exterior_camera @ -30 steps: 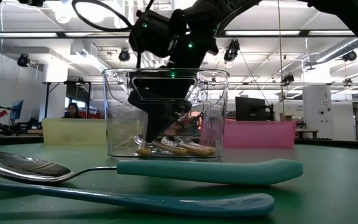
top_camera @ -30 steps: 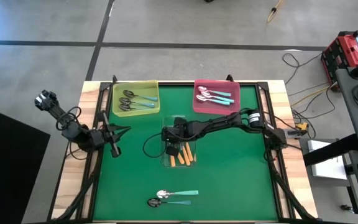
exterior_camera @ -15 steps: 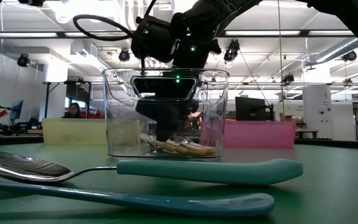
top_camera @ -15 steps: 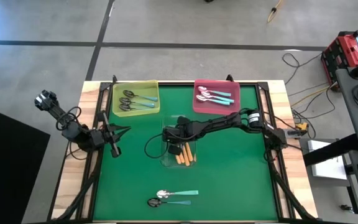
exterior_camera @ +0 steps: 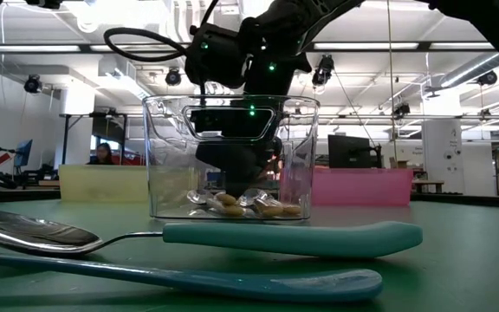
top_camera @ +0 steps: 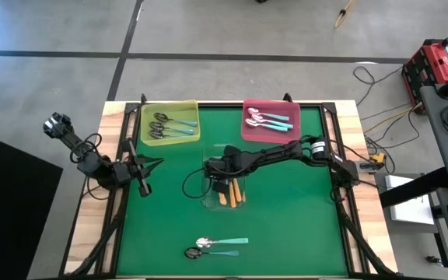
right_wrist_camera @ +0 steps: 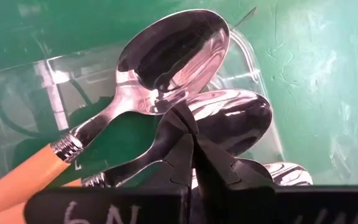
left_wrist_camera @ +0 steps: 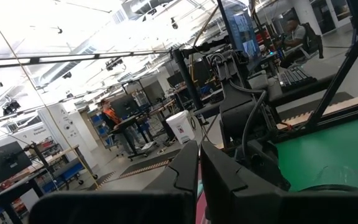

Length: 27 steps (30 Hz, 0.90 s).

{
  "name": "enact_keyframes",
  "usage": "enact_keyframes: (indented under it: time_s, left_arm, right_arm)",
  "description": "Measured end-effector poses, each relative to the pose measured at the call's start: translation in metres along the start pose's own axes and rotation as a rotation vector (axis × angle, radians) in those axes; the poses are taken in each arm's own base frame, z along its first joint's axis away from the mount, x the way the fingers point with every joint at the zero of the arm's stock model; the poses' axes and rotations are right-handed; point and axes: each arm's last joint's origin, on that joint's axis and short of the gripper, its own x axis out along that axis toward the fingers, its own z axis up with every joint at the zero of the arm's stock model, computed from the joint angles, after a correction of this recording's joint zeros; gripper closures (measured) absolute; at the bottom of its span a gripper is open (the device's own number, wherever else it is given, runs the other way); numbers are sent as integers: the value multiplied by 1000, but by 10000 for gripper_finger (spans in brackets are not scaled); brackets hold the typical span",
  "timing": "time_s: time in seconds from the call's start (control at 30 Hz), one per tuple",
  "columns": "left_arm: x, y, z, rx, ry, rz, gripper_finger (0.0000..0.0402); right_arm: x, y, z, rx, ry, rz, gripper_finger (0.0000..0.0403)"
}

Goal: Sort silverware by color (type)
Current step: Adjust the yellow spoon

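Observation:
Several silver spoons with orange handles (top_camera: 233, 194) lie in the clear tray (top_camera: 206, 198) at mid-table, bowls toward the far edge. My right gripper (top_camera: 218, 183) reaches down into this tray, shut, with its tips (right_wrist_camera: 188, 124) among the spoon bowls. In the low view it (exterior_camera: 236, 186) stands behind the tray's clear wall (exterior_camera: 158, 156), above the orange handle ends (exterior_camera: 249, 208). Two teal-handled spoons (top_camera: 218, 247) lie on the green mat near the front edge. My left gripper (top_camera: 155, 162) waits shut at the table's left side. My right gripper has nothing between its fingers. Its shut tips come slanting down from above and meet the spoons where the upper bowl (right_wrist_camera: 173, 56) overlaps the lower bowl (right_wrist_camera: 235, 121). The spoons lie flat on the tray's floor.
At the far left, a yellow tray (top_camera: 169, 109) holds dark spoons with teal handles. Beside it at the far middle, a pink tray (top_camera: 267, 105) holds silver spoons with teal handles. Black frame rails (top_camera: 123, 194) run along the table's sides. A cable (top_camera: 189, 183) loops beside the clear tray.
My right gripper has stayed in the clear tray and tipped, its shut tips sweeping toward the table's right. The orange-handled spoons have been pushed along the tray floor; their handles still point toward the near edge.

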Motion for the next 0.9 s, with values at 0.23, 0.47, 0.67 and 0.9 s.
enact_keyframes:
  time_s: [0.23, 0.47, 0.67, 0.9]
  left_arm:
    - [0, 0, 0, 3, 0, 0, 401]
    - [0, 0, 0, 3, 0, 0, 401]
    - [0, 0, 0, 4, 0, 0, 401]
    - [0, 0, 0, 4, 0, 0, 401]
  right_arm:
    - [-10, 1, 2, 5, -18, 11, 394]
    - [-23, 1, 5, 45, -29, 97, 394]
    - [-22, 6, 4, 58, 2, 201, 394]
    - [-20, 8, 4, 51, -4, 205, 394]
